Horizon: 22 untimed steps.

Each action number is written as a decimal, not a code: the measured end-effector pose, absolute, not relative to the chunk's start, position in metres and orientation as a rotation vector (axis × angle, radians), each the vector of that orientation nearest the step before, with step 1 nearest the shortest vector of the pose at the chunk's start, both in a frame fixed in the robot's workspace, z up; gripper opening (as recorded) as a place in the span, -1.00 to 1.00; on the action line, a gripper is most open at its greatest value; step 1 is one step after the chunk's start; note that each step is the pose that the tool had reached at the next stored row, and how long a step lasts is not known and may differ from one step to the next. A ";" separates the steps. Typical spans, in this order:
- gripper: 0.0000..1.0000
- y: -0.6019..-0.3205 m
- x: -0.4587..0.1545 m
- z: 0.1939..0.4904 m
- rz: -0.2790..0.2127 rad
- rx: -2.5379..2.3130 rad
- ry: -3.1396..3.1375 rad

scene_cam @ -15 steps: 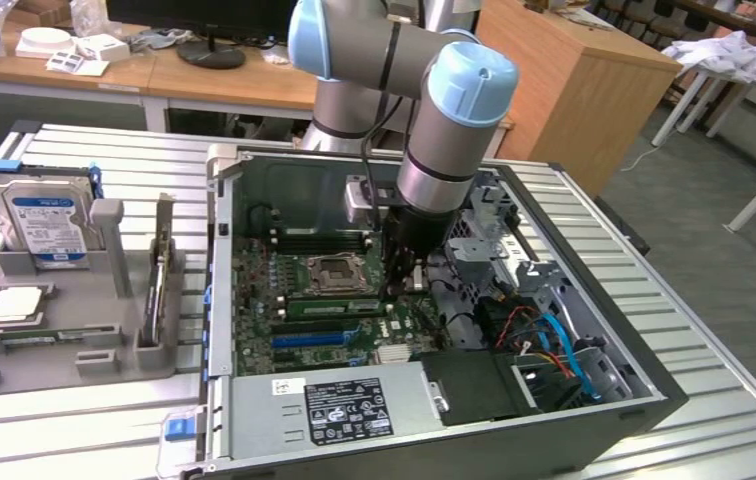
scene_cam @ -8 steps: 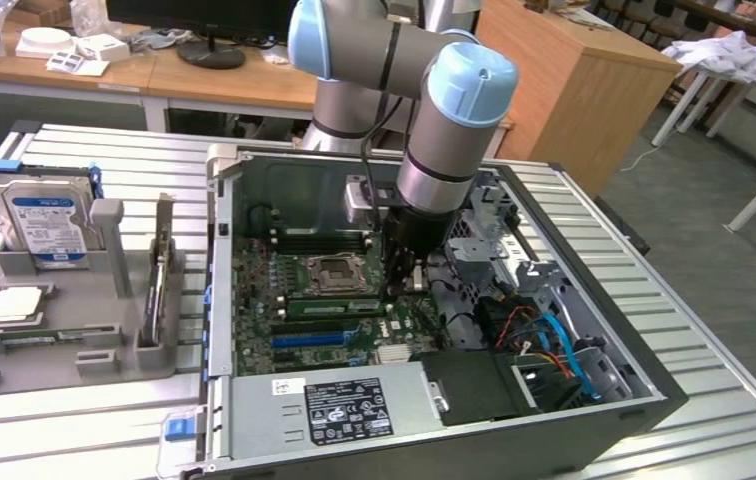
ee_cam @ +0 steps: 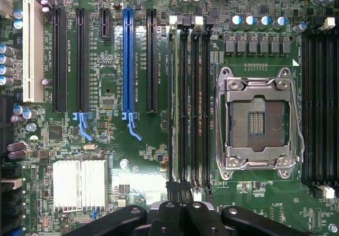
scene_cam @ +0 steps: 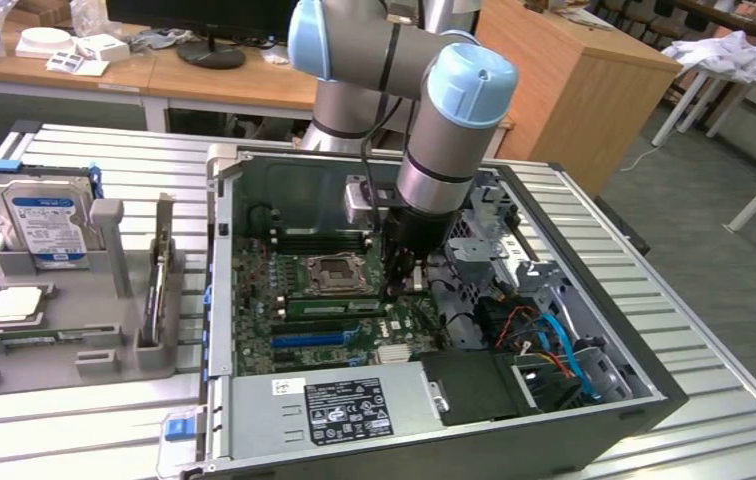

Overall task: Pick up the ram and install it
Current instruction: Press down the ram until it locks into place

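The ram (scene_cam: 331, 307) is a long green stick standing on edge in a memory slot beside the empty processor socket (scene_cam: 331, 272), inside the open computer case. From the wrist view its thin top edge (ee_cam: 174, 87) runs along the slot nearest the expansion slots, with the socket (ee_cam: 258, 122) beyond the other memory slots. My gripper (scene_cam: 401, 285) hangs straight down into the case over one end of the ram. It (ee_cam: 180, 212) is shut with nothing between the black fingers. Whether the tips touch the ram I cannot tell.
A grey parts tray (scene_cam: 65, 345) on the exterior view's left holds a hard drive (scene_cam: 42, 220), a square silver processor chip (scene_cam: 15, 305) and a narrow upright rack (scene_cam: 158, 285). In the case sit the power supply (scene_cam: 338, 405), loose cables (scene_cam: 552, 345) and a drive cage (scene_cam: 505, 235).
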<state>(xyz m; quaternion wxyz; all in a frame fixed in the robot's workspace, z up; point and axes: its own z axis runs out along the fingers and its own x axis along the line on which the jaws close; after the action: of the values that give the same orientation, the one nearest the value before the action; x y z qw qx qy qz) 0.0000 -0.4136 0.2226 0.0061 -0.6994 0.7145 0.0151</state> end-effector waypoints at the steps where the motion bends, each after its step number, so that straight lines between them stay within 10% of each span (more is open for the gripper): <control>1: -0.80 -0.414 0.000 0.224 0.048 -2.188 2.236; 22: -0.80 -0.414 0.000 0.264 0.048 -2.189 2.236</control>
<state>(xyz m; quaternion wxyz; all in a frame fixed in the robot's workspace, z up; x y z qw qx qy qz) 0.0000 -0.4137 0.2636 0.0059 -0.6994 0.7145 0.0152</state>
